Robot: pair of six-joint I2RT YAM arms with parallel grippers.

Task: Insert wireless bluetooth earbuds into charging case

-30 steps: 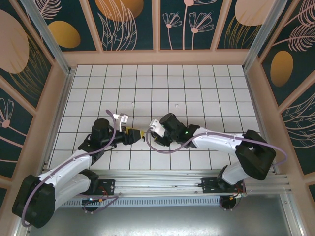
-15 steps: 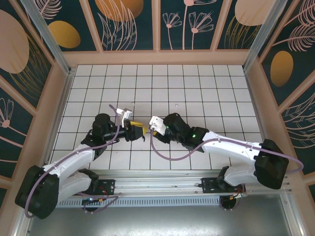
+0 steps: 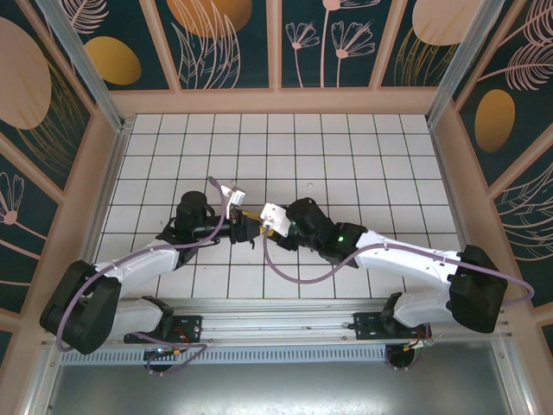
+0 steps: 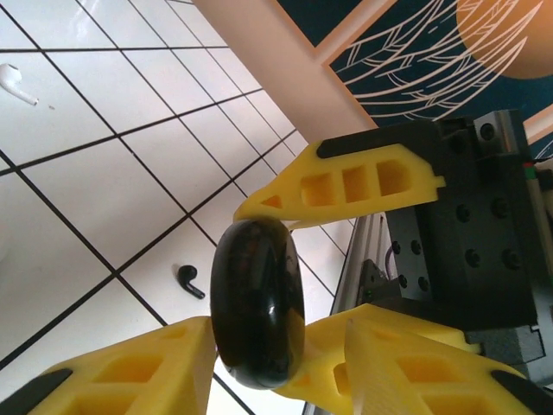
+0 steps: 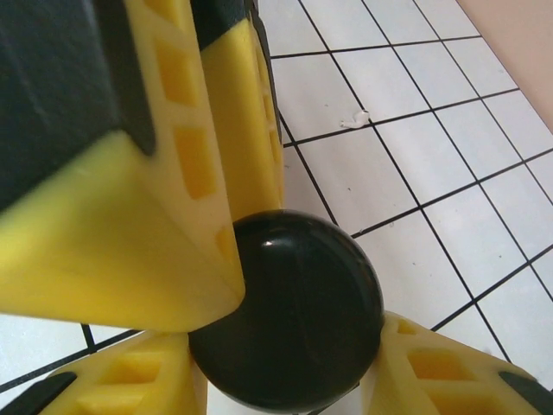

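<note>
Charging case: a glossy black, rounded charging case (image 4: 257, 303), held between the two grippers over the white-tiled worktop (image 3: 346, 147), about midway between its left and right edges and nearer its near edge than its far one
Left gripper: the left gripper (image 3: 251, 227) reaches in from the left, and its yellow jaws are closing on the two flat faces of the case, so the left wrist view meets the case edge-on
Right gripper: the right gripper (image 3: 266, 231) reaches in from the right, its jaws pressed against opposite sides of the case's rim
Black earbud: a black earbud (image 4: 192, 281) lies on a tile just in front of the case, apart from it and from the jaws
White earbud: a white earbud (image 4: 17, 82) lies on its side, well apart from the black one and farther from the near edge
Small white piece: a small white piece (image 5: 356, 118) sits by a tile line beyond the case, too small to tell whether it is an earbud
In the way: in the right wrist view one left jaw covers the upper left of the case, and in the left wrist view the right gripper's black body hides the tiles behind it
Surroundings: purple cables (image 3: 285, 275) loop from the wrists, an aluminium rail (image 3: 285, 311) runs along the near edge, and leaf-patterned wall panels (image 3: 225, 43) enclose the worktop
</note>
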